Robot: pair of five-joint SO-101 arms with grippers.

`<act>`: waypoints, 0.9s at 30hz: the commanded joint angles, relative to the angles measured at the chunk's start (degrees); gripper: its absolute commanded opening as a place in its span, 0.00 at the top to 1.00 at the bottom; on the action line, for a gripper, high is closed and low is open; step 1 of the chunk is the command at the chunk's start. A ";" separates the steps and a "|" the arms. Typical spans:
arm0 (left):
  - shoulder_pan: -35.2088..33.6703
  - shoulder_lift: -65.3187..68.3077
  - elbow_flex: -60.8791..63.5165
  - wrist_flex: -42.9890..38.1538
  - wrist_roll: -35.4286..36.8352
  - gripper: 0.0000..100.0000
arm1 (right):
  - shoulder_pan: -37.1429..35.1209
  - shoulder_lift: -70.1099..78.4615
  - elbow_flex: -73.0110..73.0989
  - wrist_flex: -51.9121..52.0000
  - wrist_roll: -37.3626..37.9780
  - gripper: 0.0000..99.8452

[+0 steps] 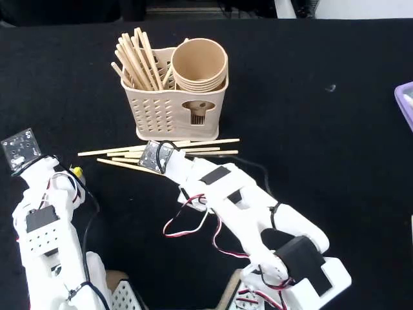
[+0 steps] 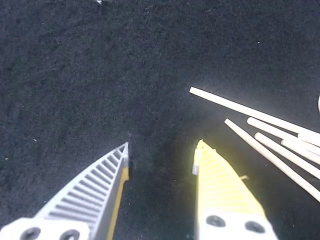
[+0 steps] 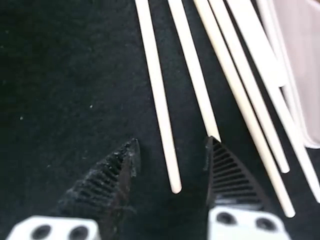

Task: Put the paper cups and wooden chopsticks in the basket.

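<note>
Right gripper [image 3: 172,141] spread wide, straddling one end of the loose pale wooden chopsticks [image 1: 213,143], which lie crosswise just before the beige perforated basket [image 1: 174,113]. Stacked brown paper cups [image 1: 199,64] sit inside. Left gripper [image 2: 162,144] gapes over black cloth [image 2: 75,60].

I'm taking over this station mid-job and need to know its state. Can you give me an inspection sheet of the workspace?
Surface: black cloth, no spill seen.
Job's things: basket upright, holding stacked paper cups and a bunch of chopsticks; loose chopsticks lie on the cloth in front of it.
Clutter: purple-rimmed object at the table's right edge.
Grippers: left gripper open over bare cloth beside the loose chopsticks' ends; right gripper open, straddling one loose chopstick.
Cables: red and white wires loop loose beside the right arm.
Surroundings: dark shapes behind the table, too dim to tell.
</note>
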 commanded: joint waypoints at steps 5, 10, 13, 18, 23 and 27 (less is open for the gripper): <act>0.66 -0.09 -0.22 -1.32 -0.53 0.79 | 0.97 -12.00 1.98 0.79 0.53 0.78; 0.66 0.09 -0.22 -1.41 -0.53 0.79 | 4.40 -10.33 4.35 -6.07 0.79 0.75; 0.66 0.09 -0.22 -1.32 -0.53 0.79 | 3.78 -7.16 3.03 -5.80 0.53 0.70; 0.57 0.09 -0.22 -1.23 -0.53 0.79 | 3.69 -0.40 -0.66 -5.63 0.79 0.70; 0.57 0.09 -0.22 -1.23 -0.53 0.79 | 3.78 4.97 -7.08 -0.09 0.79 0.70; 0.57 0.09 -0.22 -1.32 -0.53 0.79 | 3.69 6.37 -8.31 1.14 0.88 0.71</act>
